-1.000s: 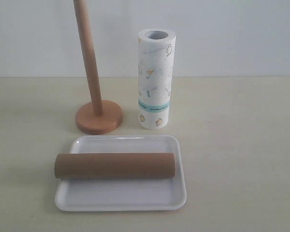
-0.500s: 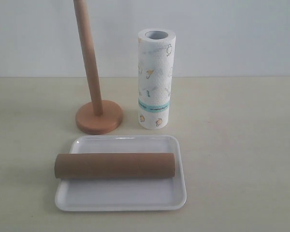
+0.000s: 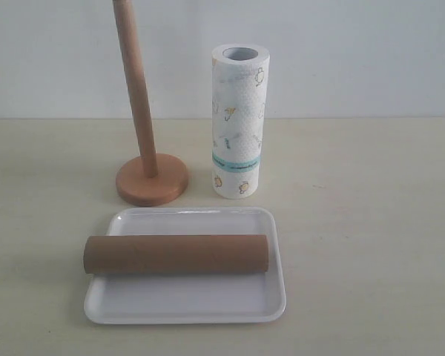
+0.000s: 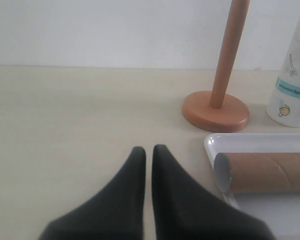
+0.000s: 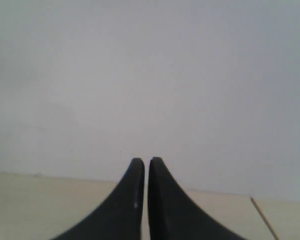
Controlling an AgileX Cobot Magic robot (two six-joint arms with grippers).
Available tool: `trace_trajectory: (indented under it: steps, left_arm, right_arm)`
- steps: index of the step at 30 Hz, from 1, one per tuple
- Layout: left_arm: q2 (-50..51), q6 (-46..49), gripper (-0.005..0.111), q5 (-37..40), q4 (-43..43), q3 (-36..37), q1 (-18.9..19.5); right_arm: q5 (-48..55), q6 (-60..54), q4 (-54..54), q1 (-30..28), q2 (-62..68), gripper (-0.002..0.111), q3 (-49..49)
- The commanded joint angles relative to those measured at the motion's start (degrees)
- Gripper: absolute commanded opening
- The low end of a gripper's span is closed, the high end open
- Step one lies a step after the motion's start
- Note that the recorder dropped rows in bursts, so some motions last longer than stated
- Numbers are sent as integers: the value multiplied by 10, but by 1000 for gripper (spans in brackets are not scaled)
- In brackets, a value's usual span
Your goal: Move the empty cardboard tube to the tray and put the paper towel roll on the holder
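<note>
The brown cardboard tube [image 3: 176, 254] lies crosswise on the white tray [image 3: 196, 304], its left end sticking out past the rim. Behind the tray stands the wooden holder [image 3: 151, 179], its pole bare. The printed paper towel roll [image 3: 239, 122] stands upright on the table to the holder's right. No gripper shows in the exterior view. In the left wrist view my left gripper [image 4: 148, 150] is shut and holds nothing, with the tube [image 4: 262, 171], tray [image 4: 255, 143], holder [image 4: 216, 110] and roll [image 4: 293, 90] off to one side. My right gripper [image 5: 143, 161] is shut and empty, facing a pale wall.
A beige table [image 3: 371, 222] carries everything, with a pale wall behind it. In the right wrist view a dark seam [image 5: 262, 217] crosses the table near one corner, and a sliver of white shows at the picture's edge.
</note>
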Motion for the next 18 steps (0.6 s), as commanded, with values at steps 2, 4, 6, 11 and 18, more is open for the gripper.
trace_trajectory:
  steps: [2,4,6,11,18]
  left_arm:
    - [-2,3,4,1,4,2,2]
    - [-2,3,4,1,4,2,2]
    - [-2,3,4,1,4,2,2]
    - [-2,3,4,1,4,2,2]
    - [-2,3,4,1,4,2,2]
  right_arm:
    - [-58,-2,0,-1,118,3,-13]
    - [-91,3,0,-1,145,3,-13]
    - [-104,30,0,-1,169,3,-13]
    - [-104,144,0,-1,216,3,-13]
    - [-125,151,-10,24,324,0,-13]
